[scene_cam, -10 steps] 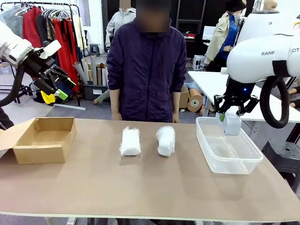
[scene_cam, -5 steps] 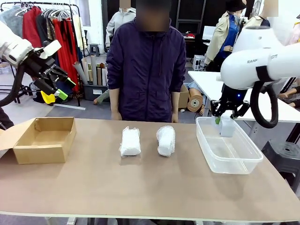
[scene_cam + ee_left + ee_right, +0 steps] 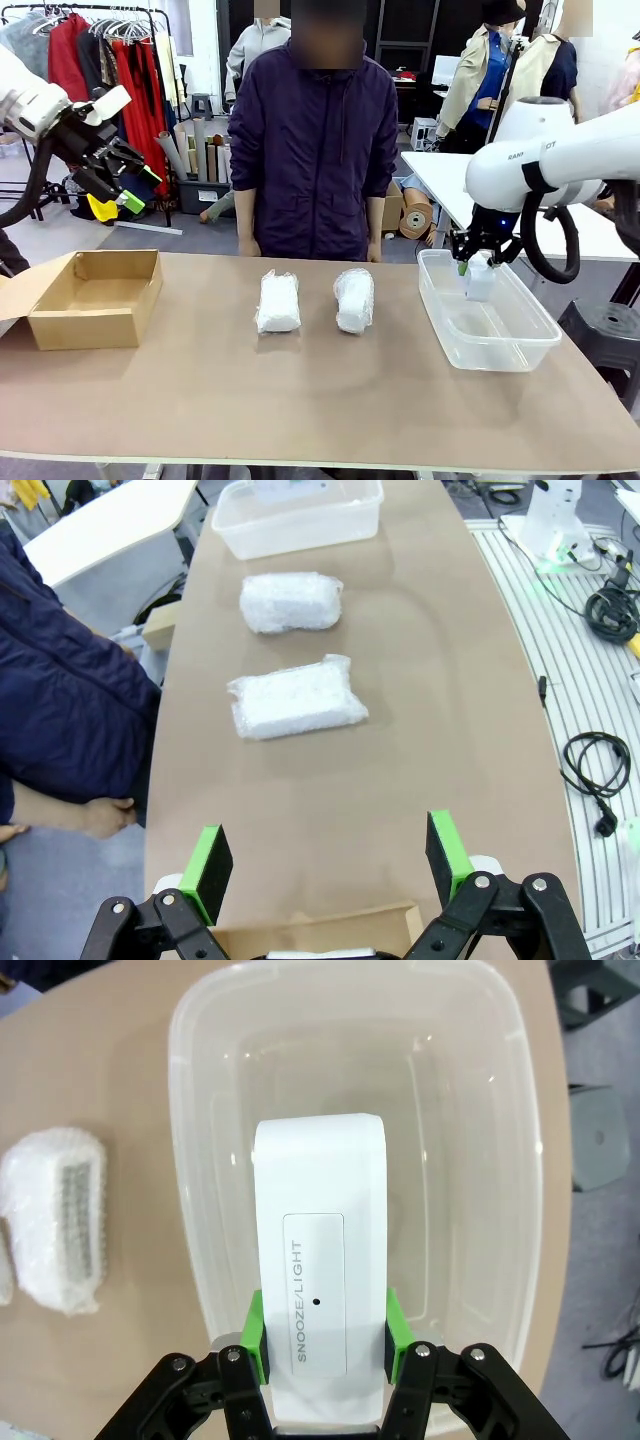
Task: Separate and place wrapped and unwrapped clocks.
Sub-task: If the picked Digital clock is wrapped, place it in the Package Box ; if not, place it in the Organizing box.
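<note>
**Unwrapped clock held over tub**

Front: right gripper clamped on it, right of frame, above the tub; left gripper spread, upper left.
Left wrist: wrapped clocks centre-frame.
Right wrist: hard, smooth, likely slippery; pinch its sides.

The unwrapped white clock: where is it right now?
Front view, table's right end: the unwrapped clock hangs in the right gripper over the clear tub's far end.

In the right pincer's green pads, a bare white clock over the clear tub, a wrapped clock just outside.
</note>
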### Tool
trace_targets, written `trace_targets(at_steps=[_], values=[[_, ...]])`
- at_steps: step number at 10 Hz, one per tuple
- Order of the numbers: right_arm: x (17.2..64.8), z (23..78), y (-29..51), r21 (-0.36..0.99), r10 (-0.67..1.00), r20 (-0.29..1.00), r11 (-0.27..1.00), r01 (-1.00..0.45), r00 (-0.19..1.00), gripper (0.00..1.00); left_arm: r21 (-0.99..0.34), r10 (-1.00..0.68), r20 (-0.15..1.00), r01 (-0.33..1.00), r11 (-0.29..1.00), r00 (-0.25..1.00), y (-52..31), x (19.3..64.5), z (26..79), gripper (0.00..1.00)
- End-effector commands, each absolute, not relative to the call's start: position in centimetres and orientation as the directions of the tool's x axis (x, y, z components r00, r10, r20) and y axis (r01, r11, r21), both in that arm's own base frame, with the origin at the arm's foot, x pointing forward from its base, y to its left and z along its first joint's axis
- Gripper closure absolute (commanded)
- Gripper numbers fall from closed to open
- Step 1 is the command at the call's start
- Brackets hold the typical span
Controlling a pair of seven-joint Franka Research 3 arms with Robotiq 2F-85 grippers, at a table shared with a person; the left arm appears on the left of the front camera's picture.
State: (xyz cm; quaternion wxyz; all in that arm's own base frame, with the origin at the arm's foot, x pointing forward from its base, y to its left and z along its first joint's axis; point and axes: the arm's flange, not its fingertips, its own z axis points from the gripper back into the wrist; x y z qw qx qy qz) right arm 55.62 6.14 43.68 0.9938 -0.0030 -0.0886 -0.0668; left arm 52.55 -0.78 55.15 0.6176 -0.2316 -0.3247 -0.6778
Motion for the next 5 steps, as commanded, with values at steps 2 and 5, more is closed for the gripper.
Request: trace_targets(at_steps=[2,5], values=[[56.9,41.0,5.1,0.015,-0.137,0.223,0.99,0.137,0.965,1.0,0.151,-0.689,0.714,0.988,-0.027,-0.128,-0.7,52.1,55.2,0.0],[57.2,37.9,4.4,-0.01,-0.144,0.178,0.989,0.148,0.973,1.0,0.151,-0.689,0.714,0.988,-0.027,-0.128,-0.7,52.1,55.2,0.0]])
